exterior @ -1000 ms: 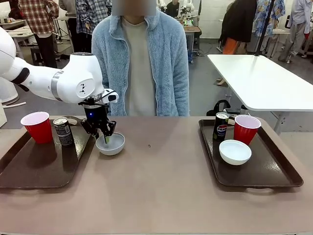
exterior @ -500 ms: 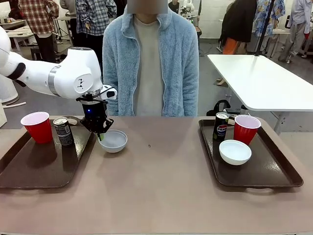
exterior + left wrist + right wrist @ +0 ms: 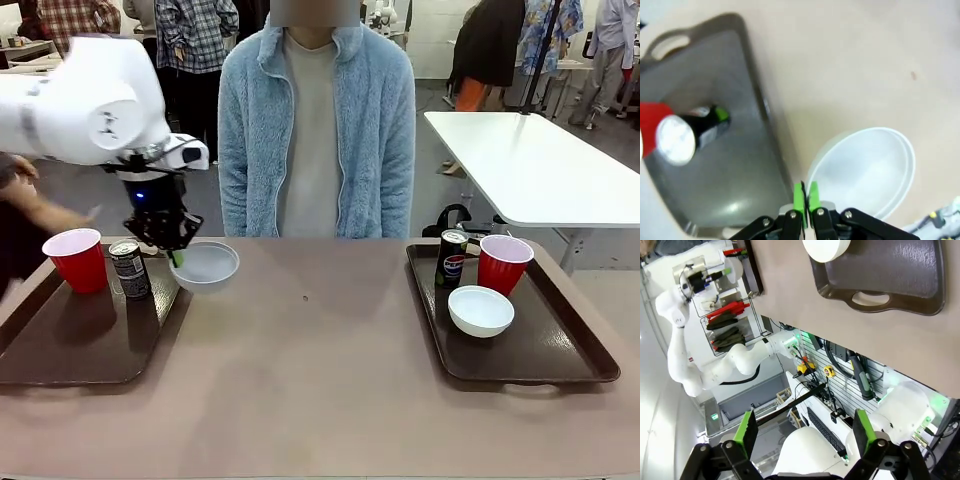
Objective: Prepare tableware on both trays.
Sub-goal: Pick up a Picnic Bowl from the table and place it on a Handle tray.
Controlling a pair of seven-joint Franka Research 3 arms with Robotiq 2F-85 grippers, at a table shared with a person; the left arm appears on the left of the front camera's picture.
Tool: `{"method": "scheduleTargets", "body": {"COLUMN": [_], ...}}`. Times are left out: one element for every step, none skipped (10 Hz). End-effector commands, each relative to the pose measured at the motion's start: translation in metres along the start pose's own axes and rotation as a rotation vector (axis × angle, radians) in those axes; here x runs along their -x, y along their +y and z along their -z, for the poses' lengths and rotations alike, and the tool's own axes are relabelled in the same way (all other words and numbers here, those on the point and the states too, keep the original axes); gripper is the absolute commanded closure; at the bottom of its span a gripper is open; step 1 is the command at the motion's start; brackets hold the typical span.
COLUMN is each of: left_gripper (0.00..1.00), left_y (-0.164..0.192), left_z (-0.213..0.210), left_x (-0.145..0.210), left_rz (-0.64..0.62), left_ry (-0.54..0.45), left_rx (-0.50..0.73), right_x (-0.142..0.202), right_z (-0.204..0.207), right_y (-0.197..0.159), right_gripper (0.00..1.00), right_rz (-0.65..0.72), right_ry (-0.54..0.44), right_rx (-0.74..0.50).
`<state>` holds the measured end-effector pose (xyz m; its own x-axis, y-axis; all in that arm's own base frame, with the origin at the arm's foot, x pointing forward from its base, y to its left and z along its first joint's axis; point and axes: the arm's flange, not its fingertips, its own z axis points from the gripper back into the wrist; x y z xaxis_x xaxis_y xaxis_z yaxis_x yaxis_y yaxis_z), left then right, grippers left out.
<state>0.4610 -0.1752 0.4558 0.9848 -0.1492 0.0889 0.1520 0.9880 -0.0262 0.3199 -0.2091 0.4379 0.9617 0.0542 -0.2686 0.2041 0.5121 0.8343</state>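
Now the left tray (image 3: 70, 350) carries a red cup (image 3: 76, 259) and a can (image 3: 129, 268). Above its right rim the left gripper (image 3: 175, 257), pinched tight on the rim of a white bowl (image 3: 205, 266), holds it clear of the table. Right gripper (image 3: 804, 432): jaws spread wide, empty.

A long tan table (image 3: 330, 390) carried two dark brown trays, taken here relative to the small dark speck (image 3: 306, 297) near the tabletop's middle. The left tray (image 3: 85, 340) lay well to the speck's left, at the table's left end, its near rim closer to the camera than the speck. The right tray (image 3: 545, 350) lay well to the speck's right, its cut-out handle at the near end. Bare tabletop separated both trays from the speck.
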Motion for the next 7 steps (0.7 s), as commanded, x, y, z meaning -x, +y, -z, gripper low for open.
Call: {"method": "scheduleTargets", "body": {"left_gripper": [1.00, 1.00, 1.00, 1.00, 1.00, 1.00, 1.00], "left_y": [0.033, 0.050, 0.071, 0.091, 0.113, 0.126, 0.137], "left_z": [-0.005, -0.003, 0.000, 0.002, 0.004, 0.009, 0.019], "left_x": [0.041, 0.050, 0.056, 0.064, 0.071, 0.076, 0.077], "left_rz": [0.000, -0.012, -0.041, -0.070, -0.106, -0.130, -0.147], "left_ry": [-0.025, -0.031, -0.030, -0.021, -0.016, -0.011, 0.005], "left_rx": [-0.015, -0.033, -0.031, -0.020, -0.011, -0.009, -0.012], "right_x": [0.001, 0.001, 0.001, 0.001, 0.001, 0.001, 0.001], "right_z": [-0.001, -0.001, -0.001, -0.001, -0.001, -0.001, -0.001], "right_y": [0.001, 0.001, 0.001, 0.001, 0.001, 0.001, 0.001], "right_gripper": [0.00, 0.00, 0.00, 0.00, 0.00, 0.00, 0.00], "right_rz": [-0.005, -0.005, -0.005, -0.005, -0.005, -0.005, -0.005], "right_ry": [0.000, 0.000, 0.000, 0.000, 0.000, 0.000, 0.000], "right_rx": [-0.007, -0.007, -0.007, -0.007, -0.007, -0.007, -0.007]}}
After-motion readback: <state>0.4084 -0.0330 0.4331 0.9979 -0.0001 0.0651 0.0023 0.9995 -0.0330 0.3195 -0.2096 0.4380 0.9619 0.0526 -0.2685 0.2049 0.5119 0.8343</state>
